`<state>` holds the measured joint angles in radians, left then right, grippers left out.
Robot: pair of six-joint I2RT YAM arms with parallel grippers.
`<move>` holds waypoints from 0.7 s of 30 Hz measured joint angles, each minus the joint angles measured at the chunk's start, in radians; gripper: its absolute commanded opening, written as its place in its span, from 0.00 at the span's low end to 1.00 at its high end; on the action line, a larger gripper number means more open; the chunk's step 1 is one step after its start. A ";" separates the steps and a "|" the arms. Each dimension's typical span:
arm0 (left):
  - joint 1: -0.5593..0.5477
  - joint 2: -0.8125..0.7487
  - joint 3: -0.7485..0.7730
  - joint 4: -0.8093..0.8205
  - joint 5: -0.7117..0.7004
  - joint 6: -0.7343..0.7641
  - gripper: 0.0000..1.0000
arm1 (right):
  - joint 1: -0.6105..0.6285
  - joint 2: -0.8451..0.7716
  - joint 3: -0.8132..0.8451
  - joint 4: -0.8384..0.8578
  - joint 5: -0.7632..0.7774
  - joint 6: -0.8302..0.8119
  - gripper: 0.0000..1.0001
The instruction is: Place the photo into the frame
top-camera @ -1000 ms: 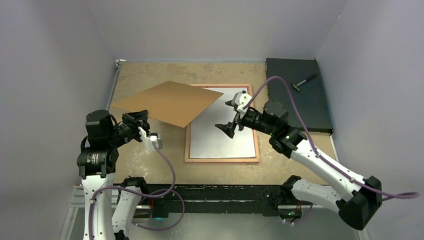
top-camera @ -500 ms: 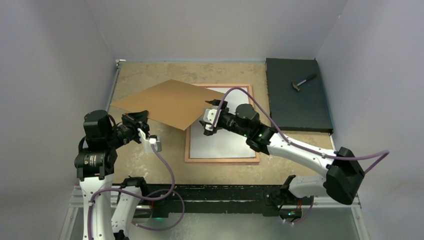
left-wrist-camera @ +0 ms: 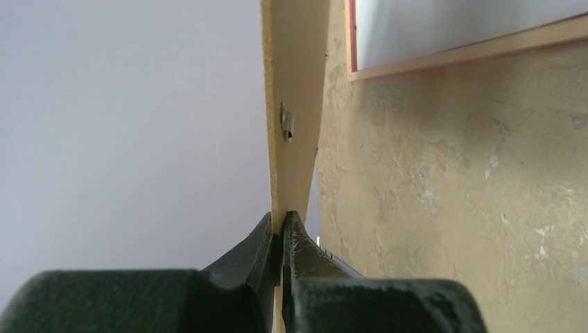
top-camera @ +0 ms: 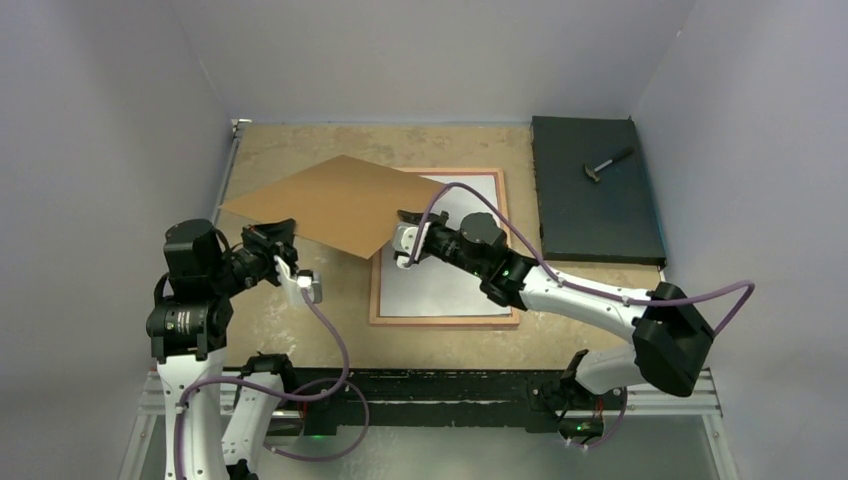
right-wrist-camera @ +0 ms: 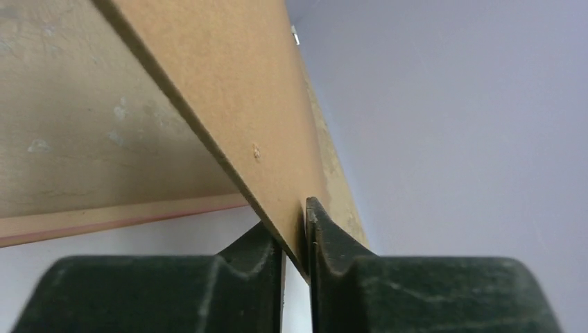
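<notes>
The frame point(top-camera: 445, 320) lies flat on the table, its pale wood-orange rim up. Inside it lies the photo point(top-camera: 450, 275), only a plain white face showing. A brown backing board point(top-camera: 340, 205) hangs tilted above the frame's far-left corner. My left gripper point(top-camera: 280, 240) is shut on the middle of the board's near-left edge, seen edge-on in the left wrist view point(left-wrist-camera: 281, 225). My right gripper point(top-camera: 397, 235) is shut on the board's near-right edge point(right-wrist-camera: 299, 222), with the board point(right-wrist-camera: 229, 90) running away from its fingers. The frame's rim point(right-wrist-camera: 104, 218) and the photo point(right-wrist-camera: 139, 239) show below.
A black mat point(top-camera: 595, 190) with a small hammer point(top-camera: 607, 163) on it lies at the back right. Grey walls close in the table point(top-camera: 300, 330) on three sides. A small metal tab point(left-wrist-camera: 288, 121) sticks out of the board's underside.
My right arm swung left from above the frame to the board's near-right edge, and its open jaws shut on that edge. The left gripper and the board barely moved.
</notes>
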<state>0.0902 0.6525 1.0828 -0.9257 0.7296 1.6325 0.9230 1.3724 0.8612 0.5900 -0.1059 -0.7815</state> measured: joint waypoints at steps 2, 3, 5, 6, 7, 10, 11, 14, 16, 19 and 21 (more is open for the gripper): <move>0.000 -0.001 0.000 0.025 0.001 -0.023 0.23 | 0.009 0.001 0.000 -0.001 0.010 -0.013 0.00; 0.000 -0.002 0.000 0.061 0.002 -0.053 0.34 | 0.013 0.000 0.000 -0.003 0.011 -0.018 0.00; -0.001 -0.013 -0.008 0.172 0.006 -0.136 0.41 | 0.021 -0.002 0.001 -0.016 0.014 -0.003 0.00; -0.001 -0.019 -0.015 0.249 0.003 -0.195 0.42 | 0.023 -0.005 0.001 -0.024 0.016 0.017 0.00; -0.001 -0.026 -0.024 0.332 -0.008 -0.270 0.45 | 0.027 -0.011 0.001 -0.032 0.021 0.048 0.00; -0.001 -0.032 -0.029 0.545 -0.048 -0.484 0.55 | 0.025 -0.049 0.001 -0.038 0.042 0.131 0.00; -0.001 -0.024 -0.023 0.595 -0.070 -0.540 0.56 | 0.024 -0.071 0.003 -0.040 0.048 0.158 0.00; -0.001 0.032 0.031 0.762 -0.183 -0.763 0.59 | 0.024 -0.127 0.025 -0.042 0.063 0.279 0.00; -0.001 0.074 0.081 0.840 -0.276 -0.885 0.61 | 0.024 -0.143 0.077 -0.052 0.071 0.369 0.00; -0.001 0.142 0.192 0.887 -0.415 -1.054 0.65 | 0.022 -0.145 0.175 -0.110 0.100 0.500 0.00; -0.001 0.169 0.247 0.867 -0.444 -1.109 0.67 | 0.017 -0.132 0.255 -0.186 0.135 0.578 0.00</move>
<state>0.0895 0.8215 1.3300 -0.0586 0.2852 0.5236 0.9401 1.2400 1.1164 0.4038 0.0292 -0.2039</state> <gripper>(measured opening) 0.633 0.014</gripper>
